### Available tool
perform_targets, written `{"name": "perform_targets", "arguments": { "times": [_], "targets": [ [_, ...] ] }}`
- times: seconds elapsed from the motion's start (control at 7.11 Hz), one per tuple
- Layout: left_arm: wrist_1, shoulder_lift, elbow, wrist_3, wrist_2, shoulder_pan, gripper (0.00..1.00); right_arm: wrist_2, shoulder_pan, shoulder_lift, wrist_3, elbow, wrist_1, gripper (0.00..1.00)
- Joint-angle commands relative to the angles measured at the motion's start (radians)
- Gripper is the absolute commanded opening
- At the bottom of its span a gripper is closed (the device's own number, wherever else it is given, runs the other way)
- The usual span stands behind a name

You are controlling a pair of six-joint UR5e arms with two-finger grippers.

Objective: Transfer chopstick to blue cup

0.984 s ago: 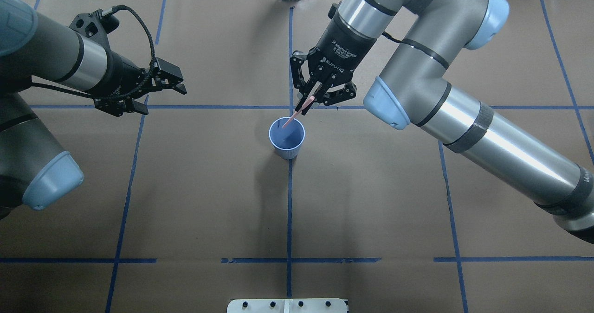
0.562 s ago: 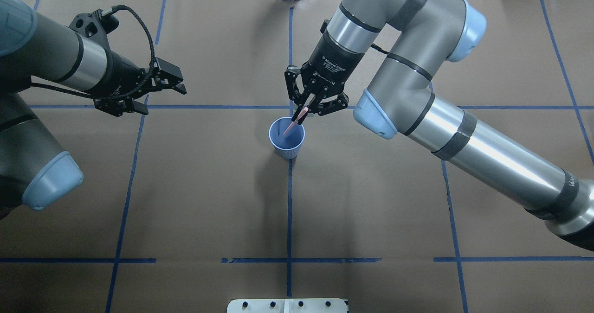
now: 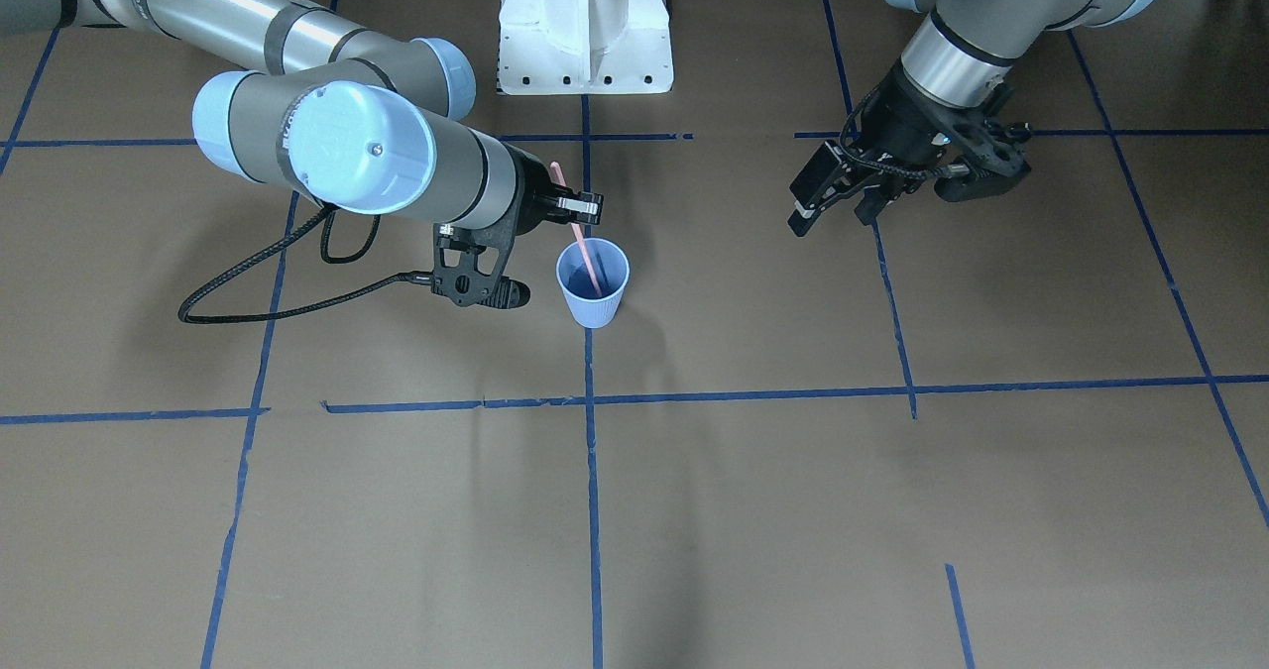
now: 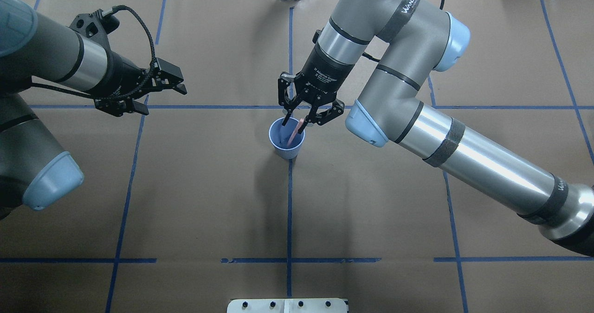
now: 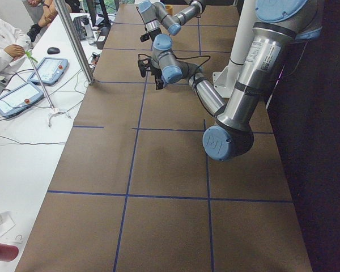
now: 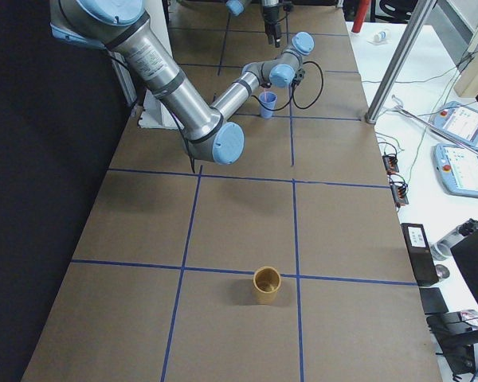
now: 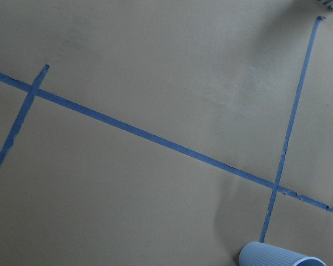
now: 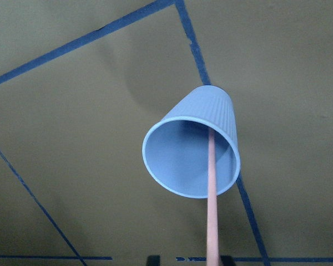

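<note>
The blue cup (image 4: 281, 137) stands upright at the table's middle, on a blue tape line; it also shows in the front view (image 3: 593, 304) and in the right wrist view (image 8: 183, 160). The pink chopstick (image 4: 293, 137) leans inside it, its lower end in the cup and its upper end rising past the rim (image 3: 590, 258). My right gripper (image 4: 294, 123) hangs just over the cup's far rim with its fingers apart on either side of the stick. My left gripper (image 4: 183, 84) is open and empty, far to the cup's left, above the table.
A brown cup (image 6: 266, 284) stands far off toward the table's right end. The white robot base (image 3: 585, 25) is in front of the blue cup. A black cable (image 3: 248, 273) loops down from the right wrist. Blue tape lines grid the brown table.
My right gripper moved left and down over the cup, the stick went from slanting at the rim to deep inside, and the fingers spread apart. The left arm has not moved.
</note>
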Motion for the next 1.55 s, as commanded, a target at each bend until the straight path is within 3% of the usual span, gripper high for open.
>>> {"name": "perform_targets", "arguments": {
  "times": [0.0, 0.14, 0.42, 0.56, 0.84, 1.12, 1.41],
  "targets": [
    [0.001, 0.007, 0.003, 0.012, -0.003, -0.003, 1.00, 0.002, 0.043, -0.002, 0.012, 0.029, 0.001, 0.99],
    [0.001, 0.013, 0.006, 0.062, -0.047, -0.012, 1.00, 0.014, 0.092, -0.031, 0.032, 0.079, -0.001, 1.00],
    [0.001, 0.099, 0.009, 0.209, -0.139, -0.088, 1.00, 0.101, 0.294, -0.246, 0.020, 0.272, -0.007, 1.00],
    [0.001, 0.166, 0.010, 0.336, -0.203, -0.148, 1.00, 0.085, 0.377, -0.337, -0.036, 0.319, -0.005, 1.00],
    [0.002, 0.307, 0.010, 0.620, -0.242, -0.245, 1.00, 0.058, 0.494, -0.527, -0.417, 0.333, -0.007, 1.00],
    [0.030, 0.442, 0.032, 0.966, -0.275, -0.414, 1.00, -0.098, 0.556, -0.722, -0.825, 0.335, -0.010, 1.00],
    [0.056, 0.493, 0.093, 1.273, -0.272, -0.553, 1.00, -0.163, 0.680, -0.804, -1.205, 0.283, -0.078, 1.00]
  ]
}}
